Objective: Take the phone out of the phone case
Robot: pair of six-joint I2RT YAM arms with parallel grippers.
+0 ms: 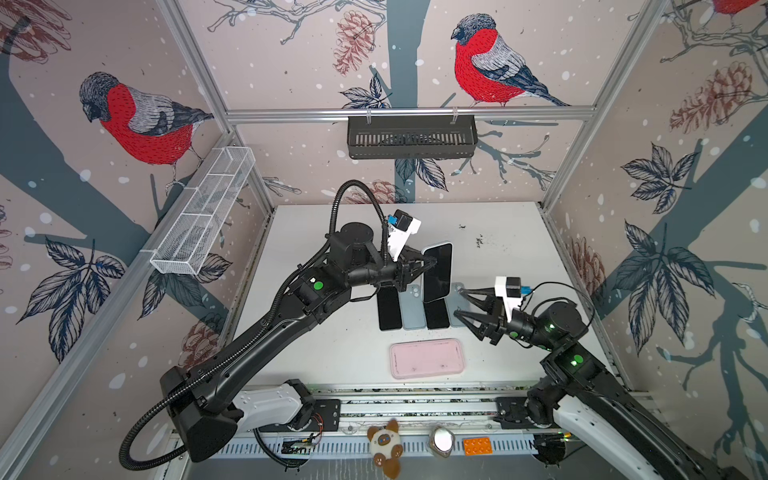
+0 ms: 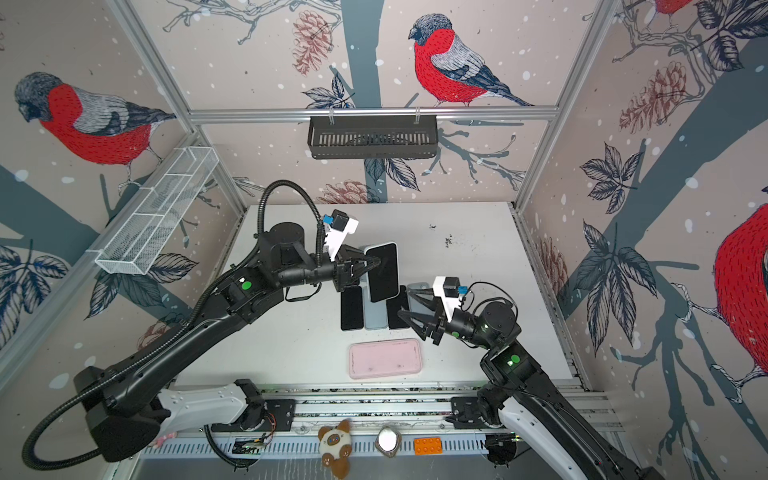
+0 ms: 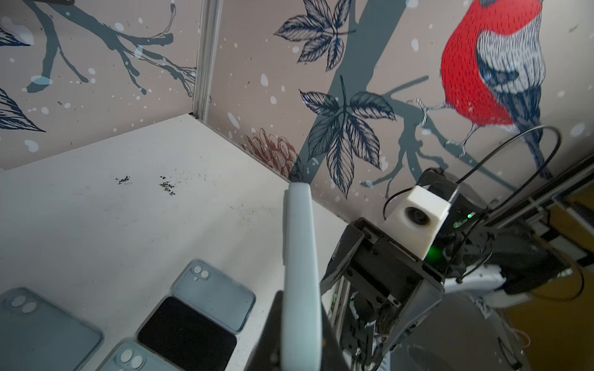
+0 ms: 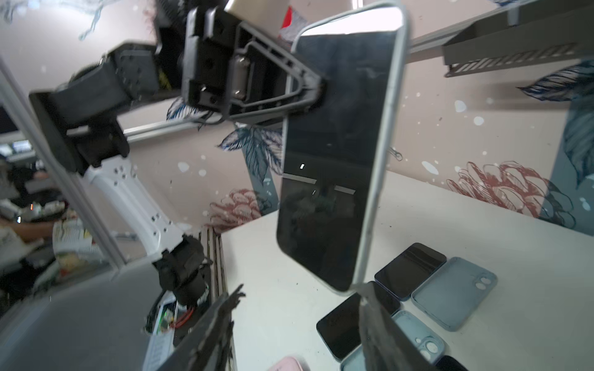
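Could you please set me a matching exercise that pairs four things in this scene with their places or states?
1. cased phone
2. pink tray
3. black basket
4. right tool

A. hangs on the rear rail
B. open, empty
C. held in the air by the left tool
D. flat on the table, near its front edge

Pairs: 1-C; 2-D; 3-A; 4-B
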